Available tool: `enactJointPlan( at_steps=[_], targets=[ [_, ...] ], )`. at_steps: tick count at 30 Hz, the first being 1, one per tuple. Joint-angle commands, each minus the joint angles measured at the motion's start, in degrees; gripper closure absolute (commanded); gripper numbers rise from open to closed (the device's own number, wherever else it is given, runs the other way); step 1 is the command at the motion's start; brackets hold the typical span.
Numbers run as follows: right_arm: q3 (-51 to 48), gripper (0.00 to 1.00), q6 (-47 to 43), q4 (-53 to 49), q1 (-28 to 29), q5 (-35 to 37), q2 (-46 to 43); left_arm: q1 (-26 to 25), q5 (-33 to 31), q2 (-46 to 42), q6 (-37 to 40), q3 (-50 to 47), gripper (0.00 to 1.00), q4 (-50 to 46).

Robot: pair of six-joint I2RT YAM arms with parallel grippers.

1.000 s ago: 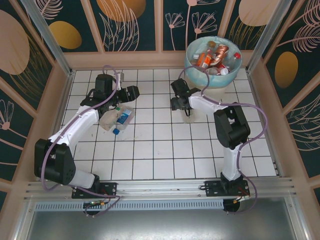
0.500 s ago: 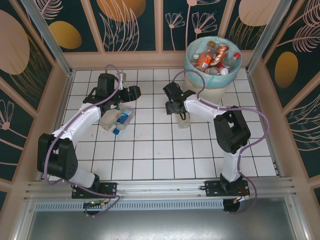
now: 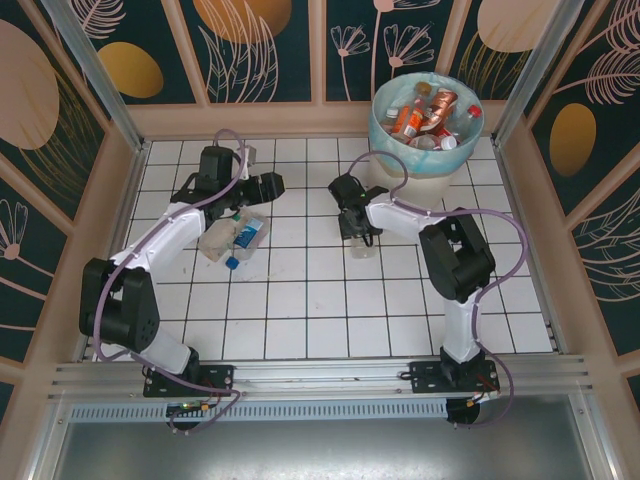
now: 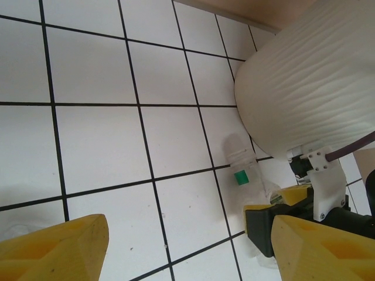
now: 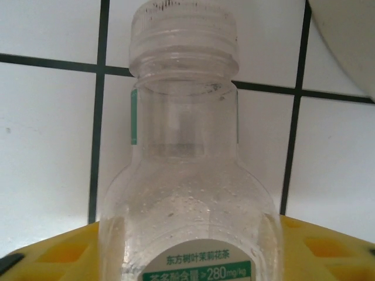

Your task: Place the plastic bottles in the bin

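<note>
Nearest the arm bases, two clear plastic bottles (image 3: 232,240), one with a blue label, lie touching each other on the white tiled table (image 3: 300,310) just beside the left arm. Level with them and further right lies a clear plastic bottle with a clear cap and a green-and-white label (image 5: 184,175). Over the last second the right gripper (image 3: 352,212) has moved slightly toward the arm bases and settled over this bottle, which has itself slid a little to the left. The wrist view now shows its body sitting between the yellow fingers (image 5: 47,252), which flank it on both sides, though I cannot tell whether they already pinch it. I judge the pick to be under way and the lift not yet begun. The left gripper (image 3: 262,187) has stayed put just beyond its two bottles, jaws spread wide with nothing between them. Farthest back, near the right gripper, the round white bin lined with a light blue-green bag (image 3: 435,180) already holds many bottles, so three remain on the table.
</note>
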Motion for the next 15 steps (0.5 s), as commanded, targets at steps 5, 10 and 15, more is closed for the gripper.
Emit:
enactJointPlan(
  at_steps=[5, 10, 15],
  targets=[
    [6.18, 0.57, -0.81, -4.66, 0.42, -1.29, -2.90, -0.14, 0.90, 0.45, 1.49, 5.64, 0.27, 0.00],
    [18.79, 0.57, -3.58, -10.18, 1.70, -0.16, -6.70, -1.21, 1.23, -0.98, 2.58, 11.19, 0.28, 0.53],
    [38.38, 0.57, -10.50, -11.81, 1.06, 8.59, -7.98, -8.84, -2.08, -0.46, 8.21, 20.35, 0.28, 0.22]
  ],
)
